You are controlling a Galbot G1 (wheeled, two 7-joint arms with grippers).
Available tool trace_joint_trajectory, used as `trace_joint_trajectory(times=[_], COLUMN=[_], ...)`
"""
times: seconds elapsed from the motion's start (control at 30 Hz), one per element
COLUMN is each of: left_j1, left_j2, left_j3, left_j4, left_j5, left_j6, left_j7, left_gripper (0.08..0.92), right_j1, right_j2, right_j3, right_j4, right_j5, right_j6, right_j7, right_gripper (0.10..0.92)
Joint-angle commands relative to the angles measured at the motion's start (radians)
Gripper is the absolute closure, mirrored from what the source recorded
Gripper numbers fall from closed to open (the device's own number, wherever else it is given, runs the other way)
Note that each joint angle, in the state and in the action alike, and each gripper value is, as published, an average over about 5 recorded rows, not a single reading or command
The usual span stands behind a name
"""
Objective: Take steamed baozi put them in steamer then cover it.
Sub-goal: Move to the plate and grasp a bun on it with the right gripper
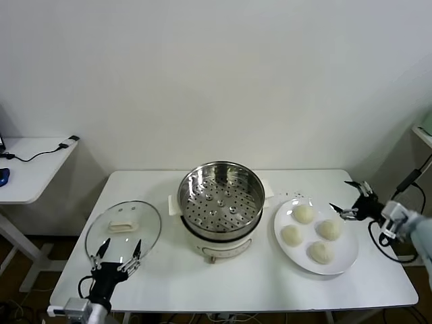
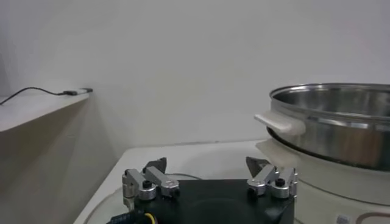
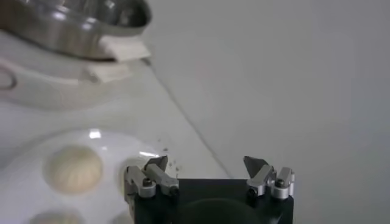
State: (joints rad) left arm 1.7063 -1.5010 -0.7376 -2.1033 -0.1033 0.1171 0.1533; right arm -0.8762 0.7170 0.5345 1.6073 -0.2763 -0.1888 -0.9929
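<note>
Several cream-white baozi (image 1: pixel 304 214) lie on a white plate (image 1: pixel 345 260) at the right of the table. The steel steamer (image 1: pixel 221 196) with its perforated tray stands open at the centre on a white base. The glass cover (image 1: pixel 124 229) with a white handle lies flat at the left. My right gripper (image 1: pixel 347 198) is open and empty, hovering just off the plate's far right edge; several baozi (image 3: pixel 74 168) show in the right wrist view. My left gripper (image 1: pixel 119 254) is open and empty at the cover's near edge, with the steamer (image 2: pixel 341 122) beside it.
A white side table (image 1: pixel 30 165) with a cable and a blue mouse stands off to the left. The work table's front edge (image 1: pixel 236 307) runs just below the plate and cover. A white wall is behind.
</note>
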Motion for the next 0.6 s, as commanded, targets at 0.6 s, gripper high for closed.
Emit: trace_joint_trajectory(times=[0.6], left_j1=[0.069], left_j2=[-0.028], left_j3=[-0.03], left_j4=[-0.026], left_j5=[0.002], left_j6=[-0.014], left_j7=[-0.015], left_gripper=[0.177], right_j1=[0.761], right_j2=[0.184], right_j3=[-0.794], right_j4=[-0.682], right_j5=[-0.301], right_j6=[0.28], right_j7=[-0.413], right_gripper=[0.203])
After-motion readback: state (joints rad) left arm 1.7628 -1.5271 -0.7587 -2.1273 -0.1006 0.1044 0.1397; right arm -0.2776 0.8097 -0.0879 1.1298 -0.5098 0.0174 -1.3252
